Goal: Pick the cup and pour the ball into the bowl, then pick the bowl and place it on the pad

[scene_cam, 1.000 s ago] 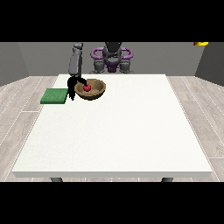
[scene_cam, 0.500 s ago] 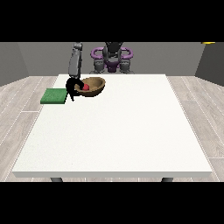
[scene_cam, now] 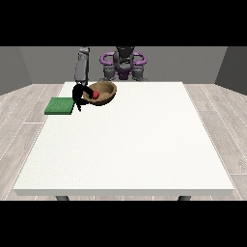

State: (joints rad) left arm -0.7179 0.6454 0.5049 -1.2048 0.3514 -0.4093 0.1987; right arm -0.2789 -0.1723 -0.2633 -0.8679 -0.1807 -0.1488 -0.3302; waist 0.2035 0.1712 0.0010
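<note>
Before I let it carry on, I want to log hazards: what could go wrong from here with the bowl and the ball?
The bowl looks tilted, held at its rim by the hand at the view's left, so the red ball might roll out on the way. The green pad lies at the table's left edge; a bowl set off-centre could overhang it or tip. With the grip on one side only, the bowl may swing or slip.

large white rectangular table fills most of the view, dark legs just visible under its near edge. light grey wood-plank floor around it, grey walls behind.
</note>
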